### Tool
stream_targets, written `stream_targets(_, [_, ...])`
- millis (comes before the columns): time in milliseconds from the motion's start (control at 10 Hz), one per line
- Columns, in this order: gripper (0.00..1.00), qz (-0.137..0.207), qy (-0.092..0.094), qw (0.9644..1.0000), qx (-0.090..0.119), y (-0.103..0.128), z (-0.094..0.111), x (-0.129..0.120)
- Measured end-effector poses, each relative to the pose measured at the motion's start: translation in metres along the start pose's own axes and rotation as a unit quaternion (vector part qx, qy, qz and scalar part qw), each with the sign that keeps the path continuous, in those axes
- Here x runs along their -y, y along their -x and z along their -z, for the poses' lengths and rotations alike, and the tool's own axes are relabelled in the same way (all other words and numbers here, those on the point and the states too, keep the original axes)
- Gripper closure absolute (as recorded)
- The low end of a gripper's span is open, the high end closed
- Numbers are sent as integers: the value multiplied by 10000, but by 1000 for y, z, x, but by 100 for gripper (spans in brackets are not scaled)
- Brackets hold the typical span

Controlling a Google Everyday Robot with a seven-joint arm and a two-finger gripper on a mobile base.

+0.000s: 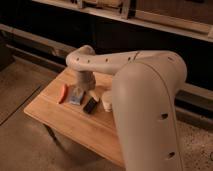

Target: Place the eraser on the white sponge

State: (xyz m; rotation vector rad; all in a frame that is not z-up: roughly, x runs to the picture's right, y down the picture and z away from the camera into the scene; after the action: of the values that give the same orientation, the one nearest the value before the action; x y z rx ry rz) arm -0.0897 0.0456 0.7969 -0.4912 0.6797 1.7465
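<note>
Wood of the desk (60,119) comes first, under my arm (145,105); on it the black eraser (90,105) lies just beside the blue-grey packet (76,96), not on it, an orange-red curved piece (63,93) on the packet's other side. Just behind, my tool (85,86) hangs low, spread wide, holding nothing.

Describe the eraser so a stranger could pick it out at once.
On the wooden table, below the gripper, small things lie in a rough row. The eraser is the black block between the blue-grey packet and the paper cup, the only dark one.
</note>
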Motion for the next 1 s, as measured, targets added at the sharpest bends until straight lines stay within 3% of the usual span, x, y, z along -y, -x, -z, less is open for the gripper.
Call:
stream_targets(600, [35, -115, 219, 9995, -220, 5, -24, 1])
stream_targets(1000, [35, -87, 282, 9993, -244, 8, -36, 1])
